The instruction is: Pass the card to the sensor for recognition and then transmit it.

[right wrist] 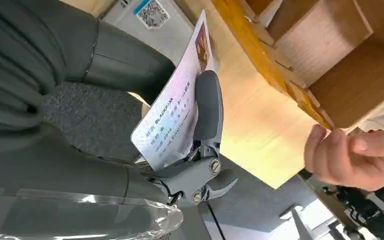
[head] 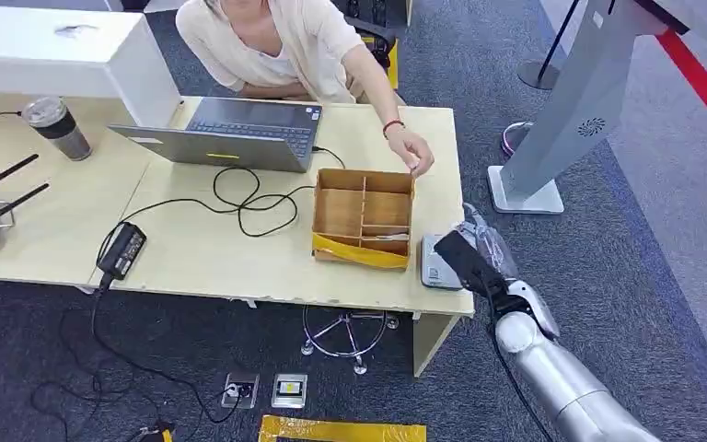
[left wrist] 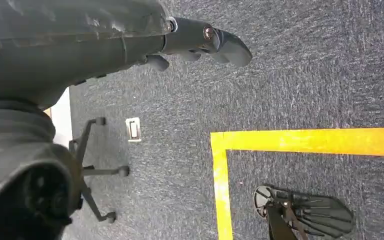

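A long pale wooden table (head: 239,258) is seen stretching across the head view, and behind it a person in a cream top (head: 276,41) is seated, one hand (head: 418,158) laid on the far rim of an open wooden box with dividers (head: 364,216). A strip of yellow tape (head: 359,253) is stuck along the box's near edge. A tall grey slanted kiosk stand (head: 571,110) is planted on the blue-grey carpet to the right of the table.

A silver open laptop (head: 239,133) is set before the person, and a black cable (head: 239,198) is looped from it to a black power brick (head: 121,249). A metal tumbler with a dark lid (head: 57,127) is standing further left.

At the table's near right corner a flat grey sensor unit (head: 434,262) is lying just beside the box, and the right hand (head: 479,262) is held over it. In the right wrist view, a pale laminated card with printed text (right wrist: 172,112) is pinched between the thick thumb and the darker fingers (right wrist: 207,112), tilted on edge above the sensor's QR label (right wrist: 152,12).

The left hand (left wrist: 195,45) is hung over the carpet, nothing held; how far apart its fingers are cannot be told.
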You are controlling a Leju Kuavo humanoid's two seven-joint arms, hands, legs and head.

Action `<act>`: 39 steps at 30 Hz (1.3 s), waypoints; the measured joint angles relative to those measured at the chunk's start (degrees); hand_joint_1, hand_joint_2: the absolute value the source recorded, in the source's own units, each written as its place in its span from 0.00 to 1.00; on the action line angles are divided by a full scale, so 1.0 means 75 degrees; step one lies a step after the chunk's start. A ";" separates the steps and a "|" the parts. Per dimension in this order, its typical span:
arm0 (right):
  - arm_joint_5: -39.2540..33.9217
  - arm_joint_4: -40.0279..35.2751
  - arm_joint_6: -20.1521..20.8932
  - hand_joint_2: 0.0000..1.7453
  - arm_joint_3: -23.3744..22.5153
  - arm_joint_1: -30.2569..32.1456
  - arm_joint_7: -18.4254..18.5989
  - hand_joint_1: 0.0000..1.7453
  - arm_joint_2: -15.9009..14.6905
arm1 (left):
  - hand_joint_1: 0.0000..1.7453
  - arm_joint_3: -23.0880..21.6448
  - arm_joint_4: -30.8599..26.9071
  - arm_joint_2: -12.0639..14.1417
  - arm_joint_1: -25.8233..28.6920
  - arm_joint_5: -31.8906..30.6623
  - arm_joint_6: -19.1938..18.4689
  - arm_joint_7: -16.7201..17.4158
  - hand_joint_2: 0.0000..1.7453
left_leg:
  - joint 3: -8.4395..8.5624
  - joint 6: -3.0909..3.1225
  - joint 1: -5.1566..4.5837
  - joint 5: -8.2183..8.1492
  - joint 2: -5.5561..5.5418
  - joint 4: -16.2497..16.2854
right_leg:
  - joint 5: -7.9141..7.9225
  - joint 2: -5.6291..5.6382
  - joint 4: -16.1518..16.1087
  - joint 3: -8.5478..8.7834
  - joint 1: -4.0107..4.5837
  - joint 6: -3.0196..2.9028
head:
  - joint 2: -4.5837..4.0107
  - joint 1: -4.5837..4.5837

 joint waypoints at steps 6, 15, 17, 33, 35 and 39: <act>-0.0090 0.0085 0.0015 1.00 0.0108 0.0065 -0.0105 1.00 0.0131 | 0.00 -0.0050 0.0000 -0.0023 0.0004 0.0052 0.0052 0.0053 0.00 | 0.0001 0.0000 0.0000 0.0000 0.0002 0.0001 | 0.0000 0.0001 0.0000 0.0000 0.0000 0.0000 | 0.0000 0.0003; -0.0157 0.0277 0.0073 1.00 0.0227 0.0083 -0.0181 1.00 0.0253 | 0.00 -0.0058 0.0000 -0.0087 0.0010 0.0154 0.0087 0.0085 0.00 | 0.0001 0.0000 0.0000 0.0000 0.0002 0.0000 | 0.0000 0.0001 0.0000 0.0000 0.0000 0.0000 | 0.0000 0.0000; -0.0172 0.0379 0.0125 1.00 0.0248 0.0065 -0.0230 1.00 0.0291 | 0.00 -0.0058 0.0000 -0.0087 0.0010 0.0172 0.0090 0.0117 0.00 | 0.0001 0.0000 0.0000 0.0000 0.0001 0.0000 | 0.0000 0.0001 0.0000 0.0000 0.0000 0.0000 | 0.0000 0.0003; -0.0297 0.0915 0.0175 1.00 0.0437 0.0017 -0.0245 1.00 0.0519 | 0.00 -0.0058 0.0000 -0.0085 0.0010 0.0239 0.0102 0.0195 0.00 | 0.0000 0.0000 0.0000 0.0000 0.0001 0.0000 | 0.0000 0.0001 0.0000 0.0000 0.0000 0.0000 | 0.0000 0.0003; -0.0303 0.1009 0.0201 1.00 0.0446 -0.0032 -0.0221 1.00 0.0530 | 0.00 -0.0058 0.0003 -0.0079 0.0010 0.0239 0.0099 0.0195 0.00 | 0.0001 0.0000 0.0000 0.0000 0.0001 0.0000 | 0.0000 0.0001 0.0000 0.0000 0.0000 0.0000 | 0.0000 0.0000; -0.0318 0.1232 0.0207 1.00 0.0449 -0.0141 -0.0154 1.00 0.0574 | 0.00 -0.0058 0.0003 -0.0073 0.0010 0.0239 0.0099 0.0192 0.00 | 0.0001 0.0000 0.0000 0.0000 0.0002 0.0000 | 0.0000 0.0002 0.0000 0.0000 0.0000 0.0000 | 0.0000 0.0003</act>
